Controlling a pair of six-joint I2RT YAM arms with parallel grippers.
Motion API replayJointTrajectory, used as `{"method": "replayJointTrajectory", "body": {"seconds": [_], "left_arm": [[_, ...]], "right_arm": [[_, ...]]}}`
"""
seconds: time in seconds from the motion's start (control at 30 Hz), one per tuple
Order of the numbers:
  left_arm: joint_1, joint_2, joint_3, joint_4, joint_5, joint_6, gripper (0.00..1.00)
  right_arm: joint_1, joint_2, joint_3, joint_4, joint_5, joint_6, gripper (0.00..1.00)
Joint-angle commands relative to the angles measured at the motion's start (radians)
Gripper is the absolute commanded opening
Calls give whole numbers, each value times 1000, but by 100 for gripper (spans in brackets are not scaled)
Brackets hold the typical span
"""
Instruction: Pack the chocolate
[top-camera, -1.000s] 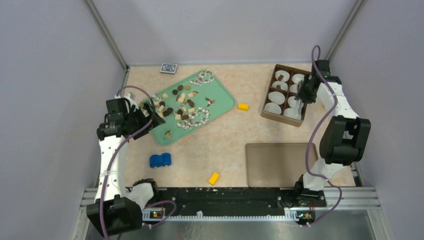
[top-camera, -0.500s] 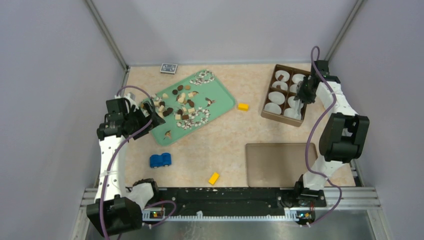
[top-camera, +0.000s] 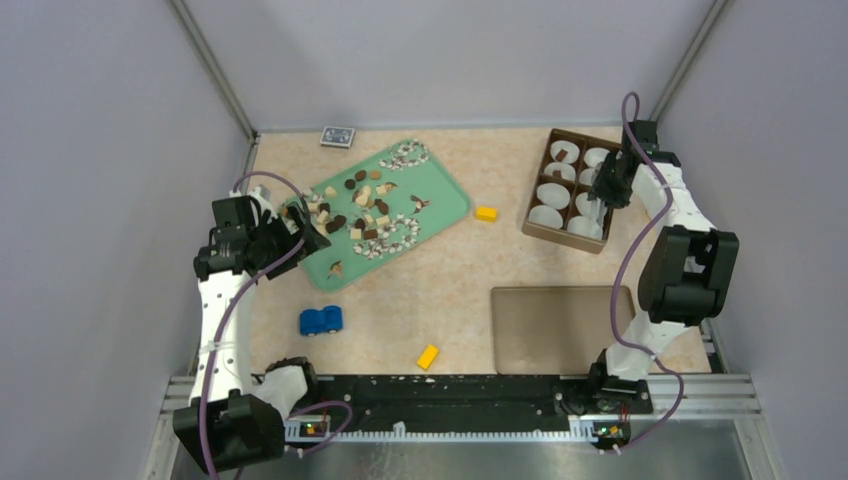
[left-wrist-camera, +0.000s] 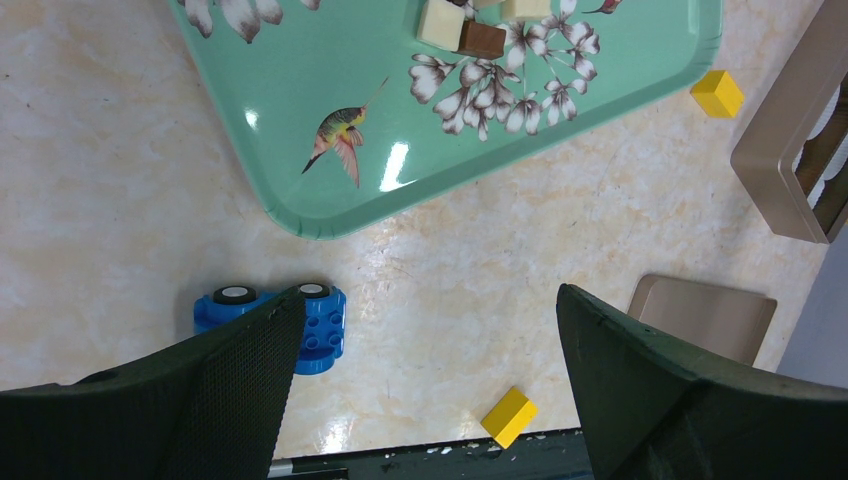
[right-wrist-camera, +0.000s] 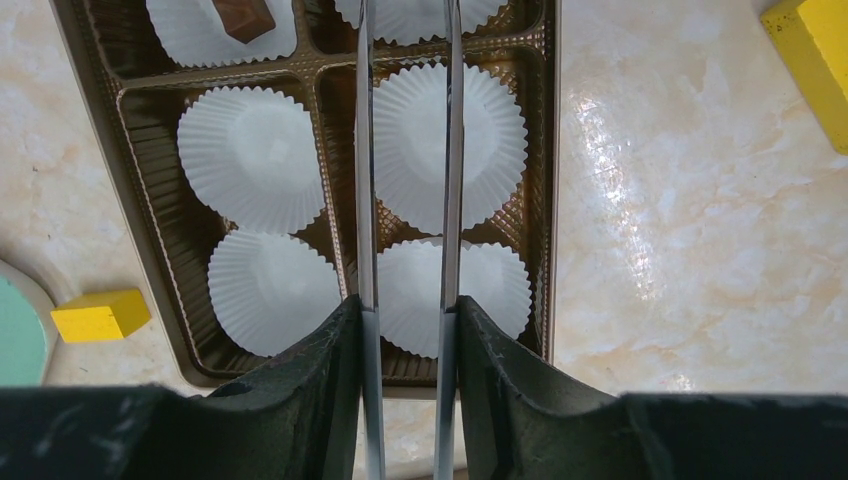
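Green tray (top-camera: 445, 200), upper left-centre of the overhead view, carried the loose chocolate (top-camera: 355, 205). The left gripper (top-camera: 303, 226) hung at its left edge, far nearer than the right gripper (top-camera: 603, 188) over the compartment box (top-camera: 563, 238) at upper right.

The left wrist camera showed its fingers wide apart and empty, with pieces lying beyond them at the frame's top.

The right wrist camera showed fingers clamped on tweezers (right-wrist-camera: 365, 180), blades slightly parted, running up-frame over white paper cups (right-wrist-camera: 250, 155). One brown piece (right-wrist-camera: 243, 15) sat in the upper-left cup. The tweezer tips were out of frame.

Left gripper (left-wrist-camera: 430, 300) spread wide, right gripper (right-wrist-camera: 405, 312) tight around tweezers (right-wrist-camera: 364, 200)
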Motion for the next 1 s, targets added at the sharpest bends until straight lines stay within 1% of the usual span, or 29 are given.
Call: {"method": "replayJointTrajectory", "body": {"seconds": [0.0, 0.33, 0.53, 0.57, 0.63, 0.7, 0.73, 0.9, 0.97], "left_arm": [[-2, -17, 5, 24, -2, 12, 99], [-2, -22, 8, 24, -5, 12, 99], [-2, -22, 8, 24, -7, 12, 99], [-2, -21, 9, 24, -7, 12, 99], [-3, -19, 10, 24, -8, 11, 99], [-2, -17, 11, 24, -8, 9, 99], [-2, -16, 12, 24, -9, 7, 99], [-2, -23, 8, 18, -23, 3, 99], [-2, -25, 10, 13, -29, 2, 99]], "right_arm": [[-7, -11, 35, 29, -4, 9, 36], [-7, -22, 34, 28, -4, 8, 37], [-5, -133, 27, 34, -4, 5, 34], [-3, -163, 25, 38, -4, 5, 33], [19, -225, 20, 48, -39, -3, 27], [71, -269, 30, 43, -43, -21, 18], [104, -286, 42, 34, -38, -29, 16], [371, -288, 74, 0, -25, -66, 14], [519, -270, 75, -3, -32, -90, 15]]}}
